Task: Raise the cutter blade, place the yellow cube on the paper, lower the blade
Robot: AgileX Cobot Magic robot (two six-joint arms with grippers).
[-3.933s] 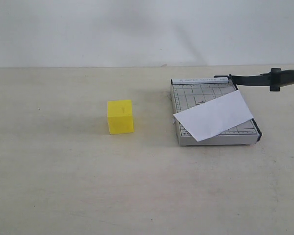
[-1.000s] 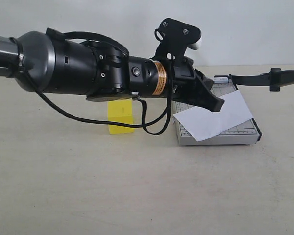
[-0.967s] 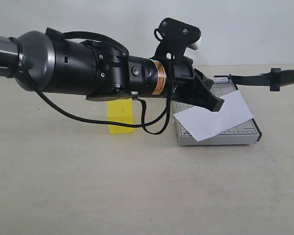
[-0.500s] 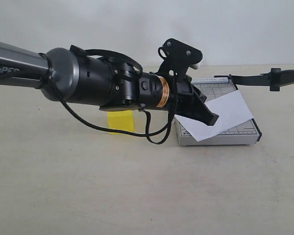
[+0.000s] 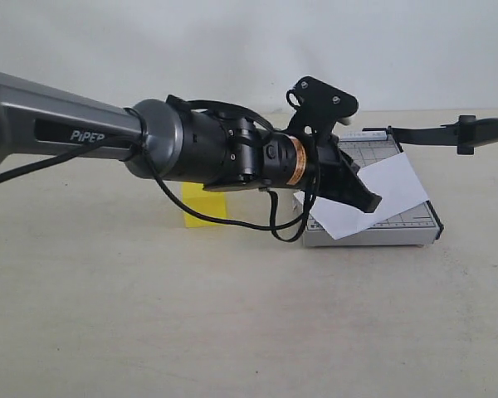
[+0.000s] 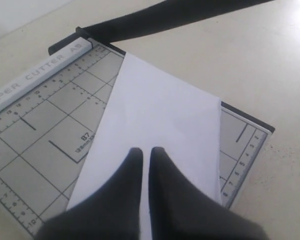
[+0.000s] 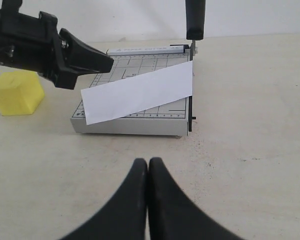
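Observation:
The cutter blade stands raised, its black arm reaching out past the right of the grey gridded cutter base. The white paper lies slantwise on the base. My left gripper hovers low over the paper, its fingers almost together with nothing between them. The yellow cube sits on the table left of the cutter, partly hidden behind my left arm; it shows better in the right wrist view. My right gripper is shut over bare table in front of the cutter base.
My long left arm spans from the left edge across the cube to the cutter. The raised blade reaches out from the base's far corner. A pale wall runs behind the table.
My left arm came into view over the cube and reached to the cutter. In the last second it stretched farther right and sank a little toward the paper. Cube, paper and blade stayed put.

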